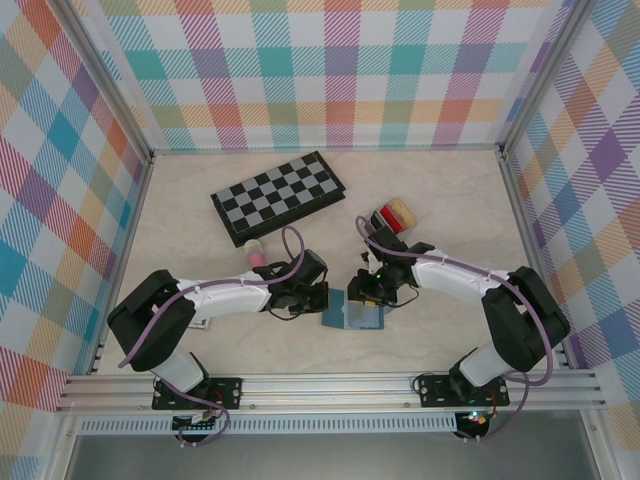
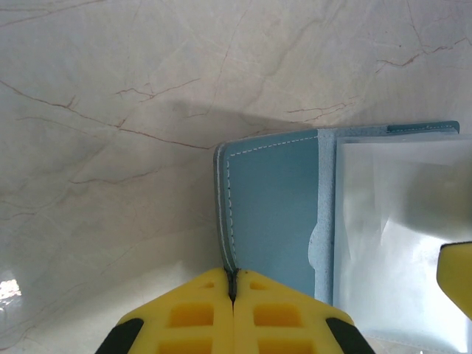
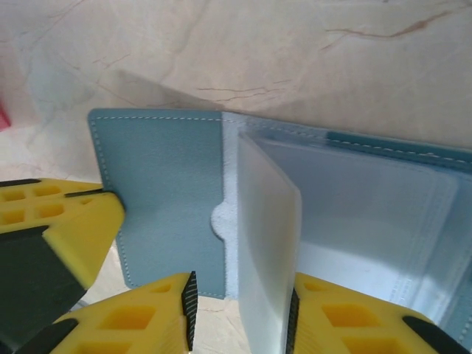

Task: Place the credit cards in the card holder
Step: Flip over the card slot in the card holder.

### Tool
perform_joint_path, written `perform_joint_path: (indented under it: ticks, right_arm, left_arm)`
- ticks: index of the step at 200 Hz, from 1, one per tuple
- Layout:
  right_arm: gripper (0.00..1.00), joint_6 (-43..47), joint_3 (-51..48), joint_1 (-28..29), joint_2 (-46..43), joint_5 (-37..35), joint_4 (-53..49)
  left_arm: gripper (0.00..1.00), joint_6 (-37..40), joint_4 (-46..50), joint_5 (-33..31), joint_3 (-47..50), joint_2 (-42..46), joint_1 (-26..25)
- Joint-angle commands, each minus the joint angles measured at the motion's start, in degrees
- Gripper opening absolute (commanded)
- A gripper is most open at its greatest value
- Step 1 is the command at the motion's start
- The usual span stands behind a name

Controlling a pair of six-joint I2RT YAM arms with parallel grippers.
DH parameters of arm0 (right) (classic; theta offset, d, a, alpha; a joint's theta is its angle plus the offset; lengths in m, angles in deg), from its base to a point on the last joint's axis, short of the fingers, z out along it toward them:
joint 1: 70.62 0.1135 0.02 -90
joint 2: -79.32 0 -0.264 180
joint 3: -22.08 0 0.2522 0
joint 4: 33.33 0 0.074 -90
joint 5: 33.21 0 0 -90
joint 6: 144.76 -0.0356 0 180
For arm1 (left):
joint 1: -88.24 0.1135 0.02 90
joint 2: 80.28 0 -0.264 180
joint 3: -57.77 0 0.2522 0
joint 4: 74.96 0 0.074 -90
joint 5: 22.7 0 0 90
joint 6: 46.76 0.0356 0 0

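Note:
The card holder [image 1: 352, 314], a teal-blue wallet, lies open on the table between both grippers. My left gripper [image 2: 233, 289] is shut on the edge of its left flap [image 2: 271, 199]. My right gripper [image 3: 240, 310] is open over the wallet's back half, and a clear plastic sleeve [image 3: 269, 236] stands upright between its fingers, against the right pad. The left gripper's yellow finger [image 3: 63, 221] shows at the flap's left edge. The credit cards [image 1: 392, 215], red and tan showing, lie together behind the right arm, apart from both grippers.
A folded black-and-grey chessboard [image 1: 278, 197] lies at the back centre. A small pastel object [image 1: 256, 250] sits just behind the left arm. Plaid walls enclose the marble table [image 1: 450, 190] on three sides.

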Motion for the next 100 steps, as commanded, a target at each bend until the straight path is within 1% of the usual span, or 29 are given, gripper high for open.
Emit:
perform_joint_path:
  ticks: [1, 26, 45, 64, 92, 100]
  right_arm:
    - [0.39, -0.98, 1.1, 0.4, 0.12, 4.54, 3.61]
    - [0.41, -2.56, 0.75, 1.06, 1.49, 7.02, 7.6]
    - [0.42, -4.17, 0.76, 1.36, 3.41, 7.26, 9.74]
    - [0.41, -6.39, -0.33, 1.48, 5.52, 8.82, 14.5]
    - [0.42, -9.52, -1.77, 1.46, 8.17, 7.55, 17.84]
    - [0.41, -9.95, -2.01, 1.46, 8.78, 7.11, 18.48]
  left_arm:
    - [0.0, -0.66, -1.0, 0.02, 0.22, 0.41, 0.57]
    - [0.0, -0.97, -1.43, -0.29, 0.57, 0.67, 0.55]
    - [0.0, -1.66, -2.11, -0.72, 1.13, 1.07, 0.58]
    - [0.0, -2.3, -2.66, -1.56, 1.95, 1.63, 0.58]
    - [0.0, -3.1, -2.53, -2.88, 3.24, 2.69, 0.58]
    - [0.02, -3.45, -2.33, -3.34, 3.65, 3.07, 0.52]
